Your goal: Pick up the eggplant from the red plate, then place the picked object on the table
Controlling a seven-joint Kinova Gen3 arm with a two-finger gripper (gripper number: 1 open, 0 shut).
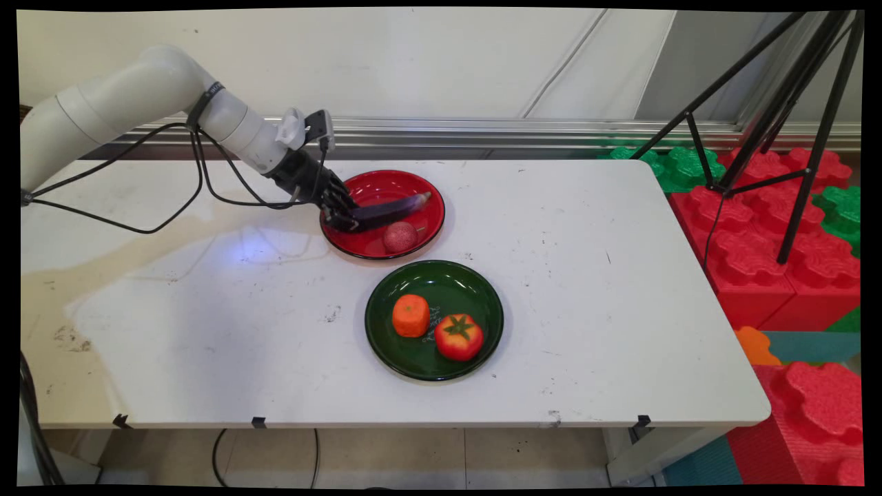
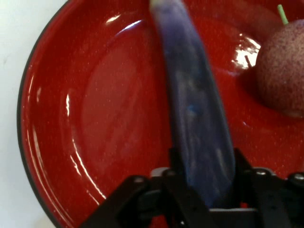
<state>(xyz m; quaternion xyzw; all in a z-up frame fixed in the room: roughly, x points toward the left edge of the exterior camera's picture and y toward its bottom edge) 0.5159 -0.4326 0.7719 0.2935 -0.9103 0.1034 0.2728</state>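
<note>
My gripper (image 1: 350, 219) is shut on the thick end of a long dark purple eggplant (image 1: 393, 209), over the left part of a red plate (image 1: 413, 182). In the hand view the eggplant (image 2: 197, 118) runs up from between the fingers (image 2: 176, 164) across the red plate (image 2: 85, 118). A round speckled reddish fruit (image 1: 400, 236) with a green stem lies in the same plate, to the right of the eggplant in the hand view (image 2: 285, 66).
A green plate (image 1: 475, 289) nearer the front holds an orange fruit (image 1: 411, 315) and a red tomato (image 1: 459, 337). Black cables (image 1: 172, 200) hang from the arm over the table's left. A tripod (image 1: 778, 124) and red and green foam blocks (image 1: 758, 241) stand right of the table.
</note>
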